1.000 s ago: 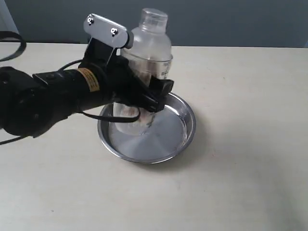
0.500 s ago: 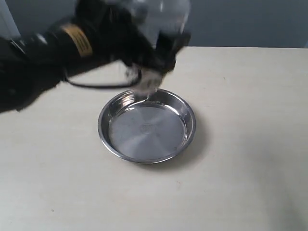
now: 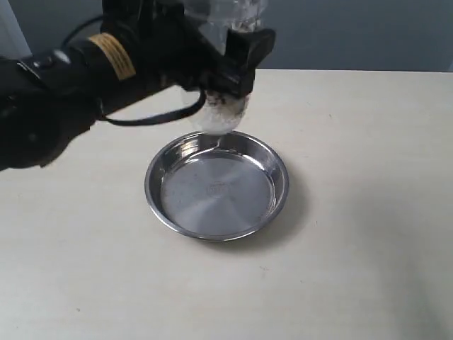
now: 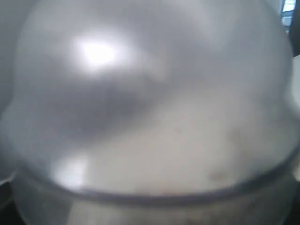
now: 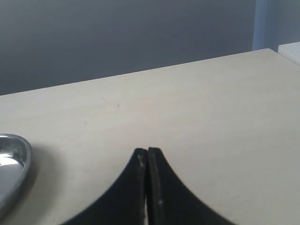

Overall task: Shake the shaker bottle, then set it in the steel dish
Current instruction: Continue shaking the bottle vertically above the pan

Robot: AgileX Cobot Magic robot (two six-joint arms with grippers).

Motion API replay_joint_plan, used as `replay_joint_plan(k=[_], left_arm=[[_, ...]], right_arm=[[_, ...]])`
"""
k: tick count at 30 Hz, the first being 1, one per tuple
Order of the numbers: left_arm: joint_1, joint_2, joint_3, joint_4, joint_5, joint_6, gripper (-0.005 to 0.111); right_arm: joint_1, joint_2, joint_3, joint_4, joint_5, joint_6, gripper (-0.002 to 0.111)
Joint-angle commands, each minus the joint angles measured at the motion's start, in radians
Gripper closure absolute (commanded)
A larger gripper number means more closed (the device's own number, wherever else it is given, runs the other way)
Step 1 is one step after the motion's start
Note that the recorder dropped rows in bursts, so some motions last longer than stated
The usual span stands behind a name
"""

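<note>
The shaker bottle (image 3: 223, 113) hangs in the air above the far rim of the steel dish (image 3: 216, 185), its top cut off by the frame edge. My left gripper (image 3: 226, 74) is shut on the bottle's body, black fingers wrapped round it. Pale and brown grains show in its lower end. In the left wrist view the frosted bottle (image 4: 150, 112) fills the whole picture, blurred, and hides the jaws. The dish is empty, and its rim (image 5: 14, 164) shows in the right wrist view. My right gripper (image 5: 147, 152) is shut on nothing, low over the table.
The beige table (image 3: 354, 212) runs to a dark grey wall at the back. A black cable loops from the left arm (image 3: 64, 92) over the table's left part. A white object (image 5: 290, 49) sits at the table's far corner in the right wrist view.
The bottle was held lower over the dish one second ago; my left gripper lifted it up and away. Since half a second ago it has risen slightly and the blur has eased.
</note>
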Motion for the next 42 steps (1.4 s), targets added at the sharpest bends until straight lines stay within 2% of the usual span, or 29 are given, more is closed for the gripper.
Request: replay_joint_plan(k=[1, 3, 4, 7, 10, 13, 15, 17, 20, 25, 27, 29, 31, 34, 36, 39, 42], left_arm=[[-0.016, 0.003, 0.029, 0.029, 0.003, -0.059, 0.106], [-0.036, -0.103, -0.053, 0.187, -0.071, -0.018, 0.106], [-0.036, -0.131, -0.087, 0.197, -0.028, 0.002, 0.106], [-0.015, -0.067, -0.029, 0.098, 0.171, 0.004, 0.106], [-0.012, 0.046, 0.078, 0.043, 0.126, -0.051, 0.106], [-0.049, -0.049, 0.036, 0.149, -0.034, -0.021, 0.106], [-0.049, -0.104, 0.005, 0.125, -0.009, 0.015, 0.106], [-0.022, -0.047, 0.062, 0.034, 0.089, 0.044, 0.106], [-0.009, 0.053, 0.142, -0.008, 0.101, 0.04, 0.106], [-0.016, -0.167, -0.049, 0.129, 0.039, 0.048, 0.106], [-0.001, -0.165, -0.04, 0.073, 0.105, 0.048, 0.106], [0.02, -0.08, 0.04, 0.02, 0.159, 0.045, 0.106], [0.024, -0.019, 0.079, -0.034, 0.152, 0.008, 0.106], [-0.028, -0.12, -0.001, 0.107, 0.008, -0.001, 0.106], [-0.038, -0.168, -0.064, 0.168, 0.009, 0.001, 0.106], [-0.011, -0.058, 0.017, 0.079, 0.176, 0.007, 0.106], [-0.004, 0.053, 0.075, 0.029, 0.167, -0.054, 0.106]], right_arm=[[-0.004, -0.005, 0.001, -0.001, -0.007, -0.001, 0.109], [-0.004, -0.005, 0.001, -0.001, -0.007, -0.001, 0.109], [-0.004, -0.005, 0.001, -0.001, -0.007, -0.001, 0.109], [-0.004, -0.005, 0.001, -0.001, -0.007, -0.001, 0.109], [-0.004, -0.005, 0.001, -0.001, -0.007, -0.001, 0.109], [-0.004, -0.005, 0.001, -0.001, -0.007, -0.001, 0.109], [-0.004, -0.005, 0.001, -0.001, -0.007, -0.001, 0.109], [-0.004, -0.005, 0.001, -0.001, -0.007, -0.001, 0.109], [-0.004, -0.005, 0.001, -0.001, -0.007, -0.001, 0.109], [-0.004, -0.005, 0.001, -0.001, -0.007, -0.001, 0.109], [-0.004, -0.005, 0.001, -0.001, -0.007, -0.001, 0.109], [-0.004, -0.005, 0.001, -0.001, -0.007, -0.001, 0.109], [-0.004, -0.005, 0.001, -0.001, -0.007, -0.001, 0.109], [-0.004, -0.005, 0.001, -0.001, -0.007, -0.001, 0.109], [-0.004, -0.005, 0.001, -0.001, -0.007, -0.001, 0.109], [-0.004, -0.005, 0.001, -0.001, -0.007, -0.001, 0.109], [-0.004, -0.005, 0.001, -0.001, -0.007, -0.001, 0.109]])
